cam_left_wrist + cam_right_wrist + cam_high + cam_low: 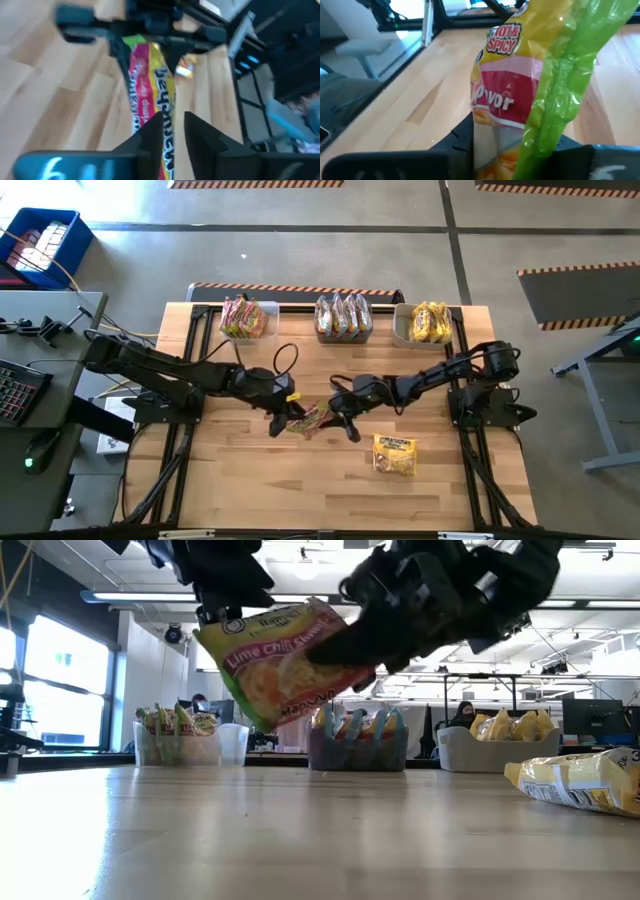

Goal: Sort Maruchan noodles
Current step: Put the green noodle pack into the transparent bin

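A: Left end effector (277,418) and right end effector (345,420) meet at mid-desk. Both are clamped on one lime-chili packet (308,418), one at each end.

B: Is it lifted?

A: Yes. The low view has it tilted, clear of the desk (250,480), label side to the camera. Left wrist view shows it edge-on between that arm's fingers (150,135). Right wrist view shows green edging and pink print pinched close to the lens.

B: Loose packets?

A: One. A yellow packet (394,455) lies flat near the right end effector, apart from it.

B: Bins?

A: Three along the far edge. Left bin (249,320) holds green-red packets. Middle bin (344,318) holds blue-edged, silvery-white ones, about five, standing on edge. Right bin (426,323) holds yellow ones. I cannot count the left and right bins.
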Available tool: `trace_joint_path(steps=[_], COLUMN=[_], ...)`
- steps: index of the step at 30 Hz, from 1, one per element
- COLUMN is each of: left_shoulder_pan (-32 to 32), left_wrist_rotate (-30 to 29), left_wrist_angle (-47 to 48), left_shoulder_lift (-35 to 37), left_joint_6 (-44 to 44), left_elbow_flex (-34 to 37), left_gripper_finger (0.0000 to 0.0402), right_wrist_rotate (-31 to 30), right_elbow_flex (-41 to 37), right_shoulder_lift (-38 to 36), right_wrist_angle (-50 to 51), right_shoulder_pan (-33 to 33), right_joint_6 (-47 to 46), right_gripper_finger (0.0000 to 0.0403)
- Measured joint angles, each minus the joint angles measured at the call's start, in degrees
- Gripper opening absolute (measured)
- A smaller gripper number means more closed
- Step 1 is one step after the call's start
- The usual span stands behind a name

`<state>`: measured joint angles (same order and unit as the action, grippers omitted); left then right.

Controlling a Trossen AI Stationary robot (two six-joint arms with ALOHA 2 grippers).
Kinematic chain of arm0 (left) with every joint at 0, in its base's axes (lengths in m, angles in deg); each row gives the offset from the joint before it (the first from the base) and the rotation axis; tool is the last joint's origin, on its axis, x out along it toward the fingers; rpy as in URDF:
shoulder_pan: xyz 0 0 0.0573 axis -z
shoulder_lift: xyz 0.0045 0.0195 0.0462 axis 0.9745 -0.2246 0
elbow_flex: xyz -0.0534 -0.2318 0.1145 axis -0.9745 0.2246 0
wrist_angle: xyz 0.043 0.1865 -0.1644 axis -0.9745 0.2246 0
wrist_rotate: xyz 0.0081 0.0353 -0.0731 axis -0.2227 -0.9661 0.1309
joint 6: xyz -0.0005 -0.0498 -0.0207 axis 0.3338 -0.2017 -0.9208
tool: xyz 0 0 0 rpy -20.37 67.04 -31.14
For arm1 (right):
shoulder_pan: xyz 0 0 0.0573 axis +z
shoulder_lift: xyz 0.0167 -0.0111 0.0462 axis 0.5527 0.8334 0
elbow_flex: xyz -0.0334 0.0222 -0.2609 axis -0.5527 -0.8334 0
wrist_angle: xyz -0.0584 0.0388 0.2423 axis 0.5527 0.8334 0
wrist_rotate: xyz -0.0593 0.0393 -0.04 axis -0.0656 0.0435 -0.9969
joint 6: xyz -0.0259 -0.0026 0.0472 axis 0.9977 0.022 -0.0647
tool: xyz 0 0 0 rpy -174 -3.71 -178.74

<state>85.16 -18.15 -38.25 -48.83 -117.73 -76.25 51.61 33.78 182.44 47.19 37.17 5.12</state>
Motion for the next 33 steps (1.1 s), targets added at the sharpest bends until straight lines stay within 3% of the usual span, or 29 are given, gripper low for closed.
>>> trace_joint_path(steps=[7, 15, 18, 33], left_shoulder_pan=[-0.24, -0.65, -0.87, -1.88], left_wrist_rotate=[-0.21, -1.31, -1.73, 0.58], left_wrist_angle=[3.76, 11.24, 14.41, 8.81], left_shoulder_lift=[0.17, 0.13, 0.13, -4.92], left_joint_6=[0.03, 0.04, 0.59, 4.28], left_elbow_flex=[-0.47, -2.87, -4.34, -4.55], left_gripper_finger=[0.0157, 0.0234, 0.0242, 0.0243], right_wrist_rotate=[-1.05, -0.83, -1.34, -3.3], right_elbow_flex=[5.26, 6.17, 6.17, 6.15], right_shoulder_lift=[0.0, -0.02, -0.02, -0.02], right_wrist_angle=[7.94, 7.92, 7.91, 6.96], right_shoulder_pan=[0.0, 0.02, 0.02, 0.02], right_joint_6=[4.62, 5.47, 5.49, 6.54], right_gripper_finger=[0.0086, 0.0085, 0.0086, 0.0087])
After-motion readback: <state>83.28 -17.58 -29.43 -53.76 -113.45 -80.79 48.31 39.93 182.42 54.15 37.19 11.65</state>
